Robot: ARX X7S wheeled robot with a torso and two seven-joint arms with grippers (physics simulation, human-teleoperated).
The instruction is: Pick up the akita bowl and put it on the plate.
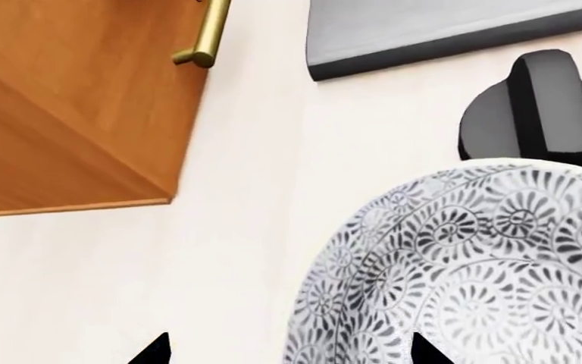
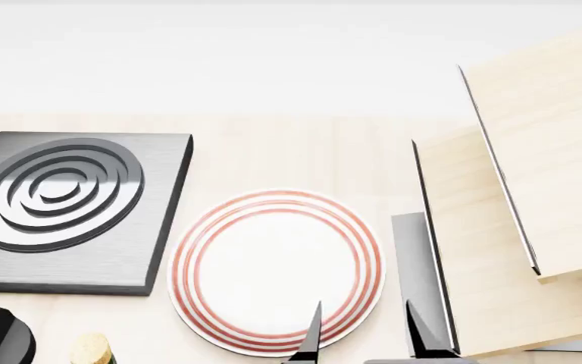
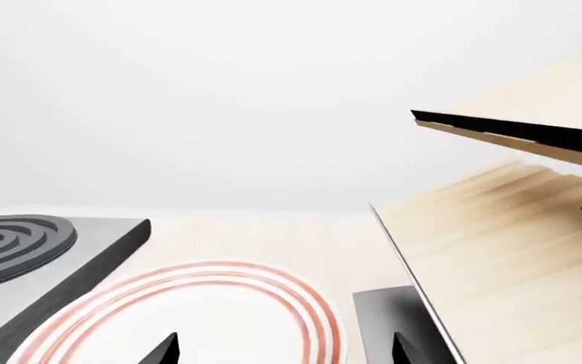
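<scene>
Your left claw (image 1: 286, 350) is spread wide, one tip overlapping the akita bowl (image 1: 463, 273) beside the stove knob (image 1: 542, 106). Your right claw (image 2: 362, 337) hangs spread and empty over the plate (image 2: 276, 269), beside the stove burner (image 2: 69, 208).

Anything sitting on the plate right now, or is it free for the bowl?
In the head view, the plate shows a bare white centre inside its red rings; nothing rests on it. The right gripper fingertips overlap its near edge, hiding a small part. The akita bowl appears only in the left wrist view.

Bright, even, sharp renders with faint shadows
</scene>
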